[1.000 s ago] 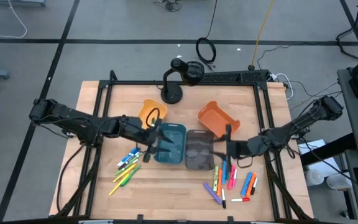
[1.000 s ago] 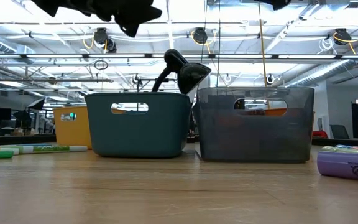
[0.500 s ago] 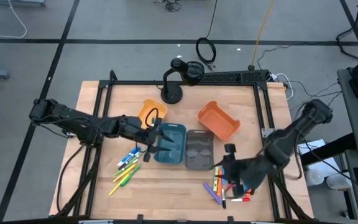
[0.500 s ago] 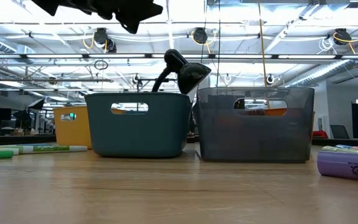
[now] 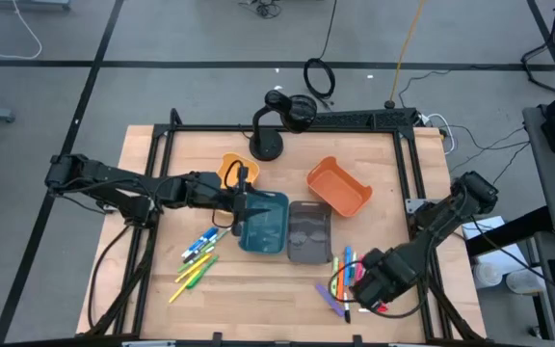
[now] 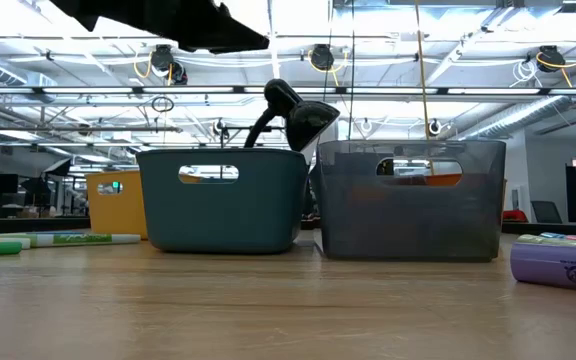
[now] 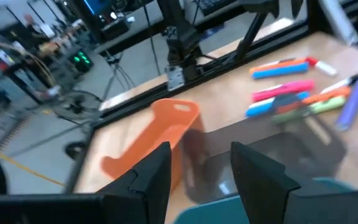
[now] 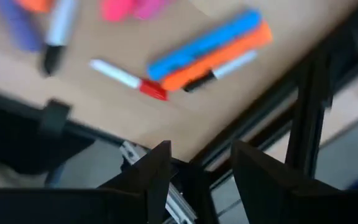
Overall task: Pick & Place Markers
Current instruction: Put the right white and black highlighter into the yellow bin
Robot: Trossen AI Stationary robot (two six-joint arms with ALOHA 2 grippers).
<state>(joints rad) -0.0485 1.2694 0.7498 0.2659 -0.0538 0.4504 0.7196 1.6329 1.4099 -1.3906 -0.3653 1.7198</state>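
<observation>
Markers lie in two groups on the table (image 5: 374, 154), one on each side of the teal bin (image 5: 263, 222), which serves as landmark. The left group (image 5: 196, 260), green, yellow and blue pens, lies just off the bin's front left corner; their long axes run diagonally, fanned roughly parallel, from near the bin toward the table's front left. The right group (image 5: 347, 280) lies beyond the grey bin (image 5: 306, 231), which touches the teal bin's right side; these pens, in orange, pink, blue and purple, lie mostly front to back, some slanted. In the right wrist view a blue marker (image 8: 204, 42) and an orange marker (image 8: 219, 55) lie side by side and parallel, with a white, red-capped one (image 8: 126, 79) just beside them at an angle.

Left arm: stretched from the table's left edge toward the teal bin, nearly level, with the left gripper (image 5: 240, 204) above the bin's left rim, near the yellow bin (image 5: 229, 172). Its jaws stand apart, holding nothing; in the left wrist view the fingers (image 7: 157, 177) frame the grey bin.

Right arm: folded back from the table's right edge, with the right gripper (image 5: 359, 284) over the right group, well apart from the teal bin. Its jaws are parted and empty, fingers (image 8: 157, 168) above the table's front right part.
</observation>
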